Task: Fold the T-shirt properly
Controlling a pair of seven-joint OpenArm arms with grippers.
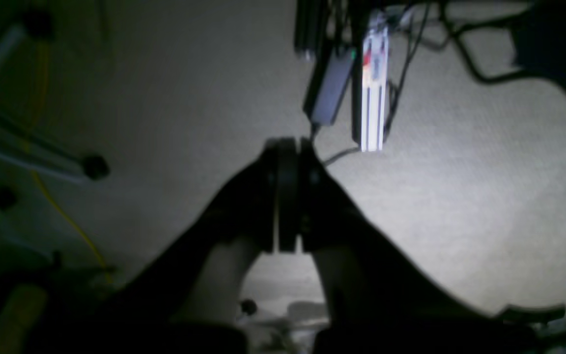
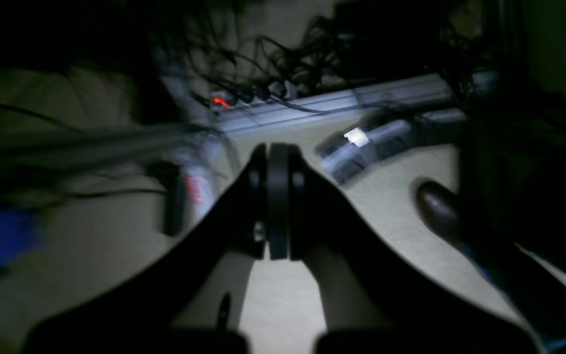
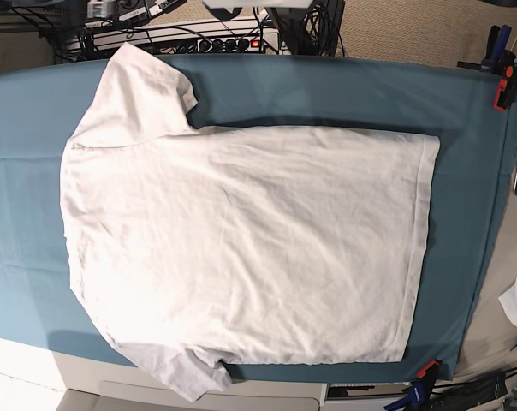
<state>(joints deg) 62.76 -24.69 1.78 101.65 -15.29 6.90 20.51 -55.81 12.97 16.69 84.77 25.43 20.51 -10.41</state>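
Nearest the lens in each wrist view, a dark gripper is filling the foreground: the left gripper (image 1: 287,196) and the right gripper (image 2: 278,201) are both showing their jaws pressed together, clenched on nothing, and both are pointing at a pale carpeted floor (image 1: 460,196) strewn with cables and a power strip (image 2: 332,103), well away from the work. Neither arm is appearing in the base view. There the T-shirt (image 3: 241,248) is lying spread flat and unfolded on the teal cover (image 3: 344,94) of the tabletop, neckline side toward that view's left, hem toward its right, one sleeve (image 3: 143,86) reaching the far edge and the other (image 3: 186,372) hanging just over the near edge. The folding is judged not yet begun; the step in hand is the approach. The next move is calling for both arms to be brought over the cloth, jaws parted, to pinch an edge of thin fabric without bunching it.
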